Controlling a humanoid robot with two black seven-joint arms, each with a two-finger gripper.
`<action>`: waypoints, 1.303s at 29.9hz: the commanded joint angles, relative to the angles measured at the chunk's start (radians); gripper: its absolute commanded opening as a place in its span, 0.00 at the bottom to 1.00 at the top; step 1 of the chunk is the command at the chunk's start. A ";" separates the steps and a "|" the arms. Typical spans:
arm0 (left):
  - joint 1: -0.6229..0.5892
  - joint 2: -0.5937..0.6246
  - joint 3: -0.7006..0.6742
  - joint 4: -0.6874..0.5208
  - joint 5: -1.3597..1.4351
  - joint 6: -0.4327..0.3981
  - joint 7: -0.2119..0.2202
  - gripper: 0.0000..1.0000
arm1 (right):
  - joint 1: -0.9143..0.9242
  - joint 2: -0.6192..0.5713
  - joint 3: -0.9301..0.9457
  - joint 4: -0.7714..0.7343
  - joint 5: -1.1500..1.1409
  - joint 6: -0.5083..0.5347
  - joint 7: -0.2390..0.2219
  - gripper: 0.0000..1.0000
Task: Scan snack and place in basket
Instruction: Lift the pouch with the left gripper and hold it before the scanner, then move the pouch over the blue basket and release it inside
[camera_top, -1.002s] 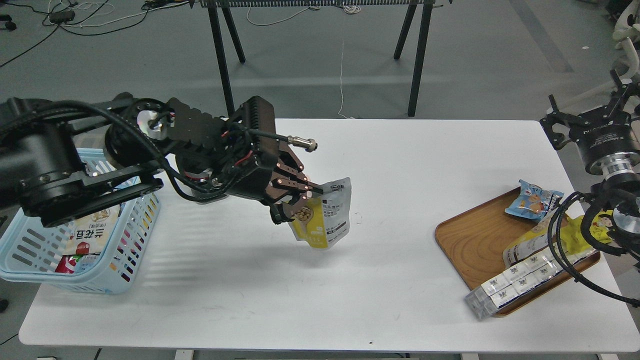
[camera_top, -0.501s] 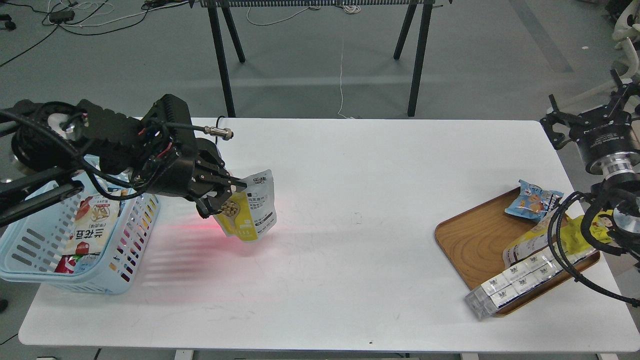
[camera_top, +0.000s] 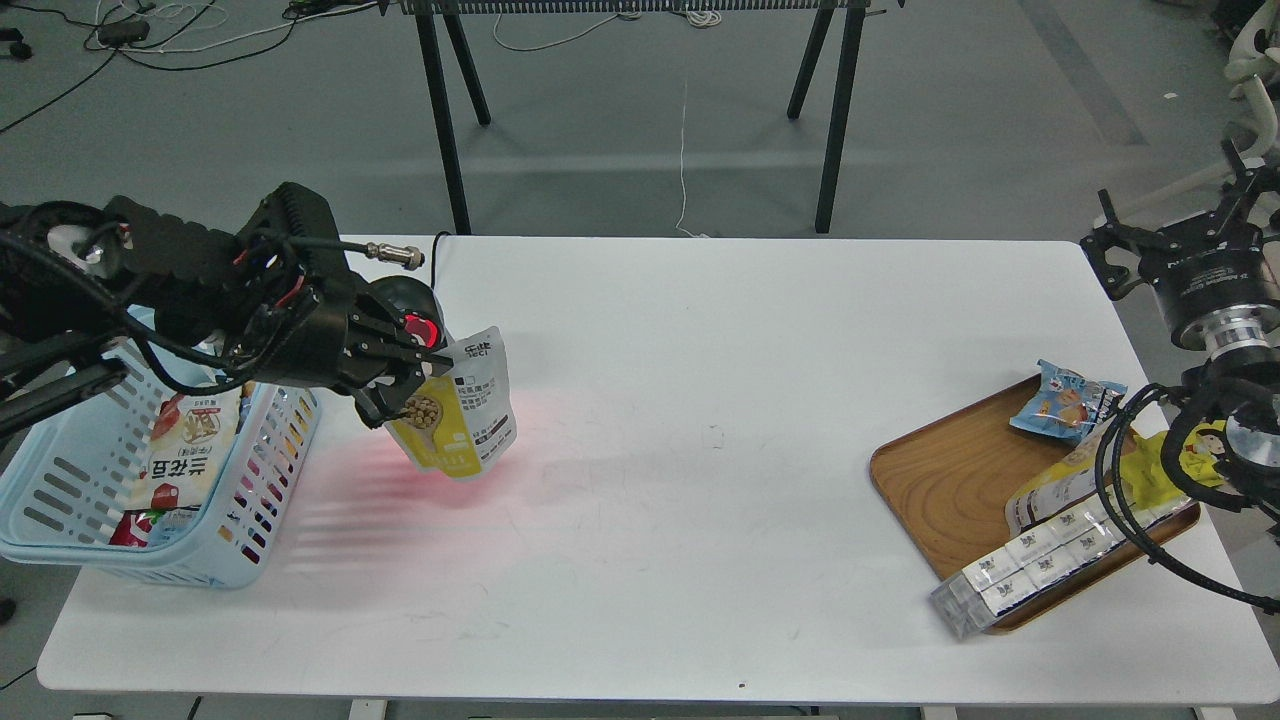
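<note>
tool tight on snack

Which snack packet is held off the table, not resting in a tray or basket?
The yellow-and-white nut pouch, gripped by the left gripper beside the blue basket; the others lie in containers.

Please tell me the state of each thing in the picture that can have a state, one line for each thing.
Snack pouch: held in the air, tilted, lit by red light.
Left gripper: shut on the snack pouch.
Right gripper: raised beside the table, holding nothing; open or shut unclear.
Basket: on the table, partly filled with packets.
Scanner: red light on.
Wooden tray: on the table, holding several packets.
</note>
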 joint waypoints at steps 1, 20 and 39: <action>0.001 0.001 0.000 0.000 0.000 0.000 0.000 0.01 | 0.000 0.000 0.002 0.000 0.000 0.000 0.000 0.99; 0.002 -0.004 0.002 0.002 0.000 0.000 0.000 0.01 | -0.002 0.000 0.005 0.002 0.000 0.000 0.000 0.99; -0.002 0.309 -0.098 -0.173 0.000 0.000 0.000 0.02 | -0.006 0.000 0.003 0.002 0.000 0.000 0.000 0.99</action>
